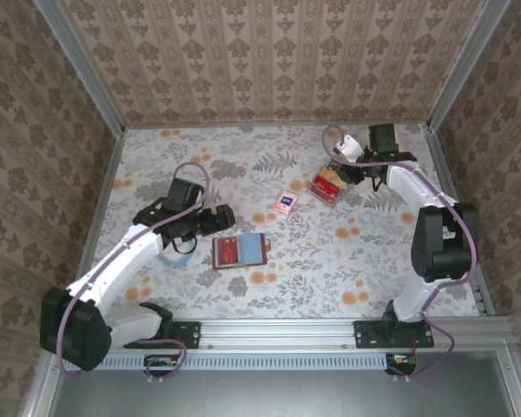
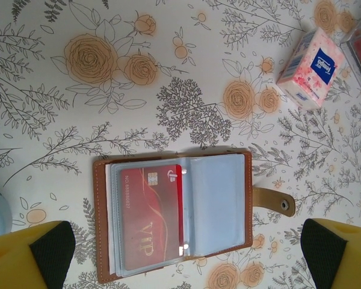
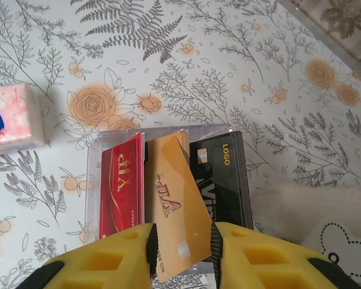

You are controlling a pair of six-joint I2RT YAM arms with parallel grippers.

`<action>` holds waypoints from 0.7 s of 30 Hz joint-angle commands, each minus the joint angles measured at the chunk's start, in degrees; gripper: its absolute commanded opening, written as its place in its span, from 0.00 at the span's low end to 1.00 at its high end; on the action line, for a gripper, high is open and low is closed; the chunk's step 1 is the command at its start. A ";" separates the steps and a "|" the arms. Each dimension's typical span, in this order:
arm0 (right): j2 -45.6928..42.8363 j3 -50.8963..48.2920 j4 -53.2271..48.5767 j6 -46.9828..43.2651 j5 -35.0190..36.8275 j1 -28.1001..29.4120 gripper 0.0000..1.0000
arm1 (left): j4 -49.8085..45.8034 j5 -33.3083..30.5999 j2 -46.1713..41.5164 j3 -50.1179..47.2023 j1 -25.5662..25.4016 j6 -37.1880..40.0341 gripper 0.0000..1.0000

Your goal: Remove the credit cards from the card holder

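The brown card holder (image 1: pixel 240 251) lies open on the floral table, in the left wrist view (image 2: pixel 100 223) with a red VIP card (image 2: pixel 150 217) in its left clear sleeve and a bare sleeve on the right. My left gripper (image 1: pixel 217 219) hovers open above it (image 2: pixel 188 247), touching nothing. My right gripper (image 1: pixel 352 174) hangs over a clear box (image 3: pixel 93 180) of red, gold and black cards. A gold VIP card (image 3: pixel 177 211) lies tilted between its parted pads (image 3: pixel 182 256), over the box.
A pink tissue pack (image 1: pixel 285 203) lies between holder and box, also in the wrist views (image 2: pixel 310 67) (image 3: pixel 9 117). A white plush item (image 3: pixel 313 223) sits right of the box. The enclosure walls stand close behind the right arm.
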 commanded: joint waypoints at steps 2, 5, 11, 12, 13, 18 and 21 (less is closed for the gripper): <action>-1.88 1.90 -5.99 6.06 -0.55 0.26 0.34 | 0.65 1.12 -0.34 -1.08 0.32 -0.81 1.00; -3.13 2.62 -8.23 12.97 -1.43 0.61 0.37 | 1.38 1.53 -0.04 -1.54 0.31 -1.17 1.00; -2.32 4.15 -9.56 25.94 1.75 0.75 0.48 | 1.52 1.91 0.76 -1.28 0.35 -0.82 1.00; -1.43 5.11 -10.89 27.16 2.55 0.79 0.49 | 1.46 1.84 0.80 -1.22 0.35 -0.75 1.00; -0.17 6.71 -12.79 28.43 3.28 0.71 0.50 | 1.34 1.76 0.77 -1.23 0.33 -0.61 1.00; 4.94 12.82 -18.69 29.41 3.37 0.13 0.51 | 1.13 1.61 0.58 -1.28 0.31 -0.46 1.00; 6.92 14.69 -19.25 30.29 5.58 -0.11 0.52 | 1.26 1.60 0.58 -1.56 1.92 -0.66 1.00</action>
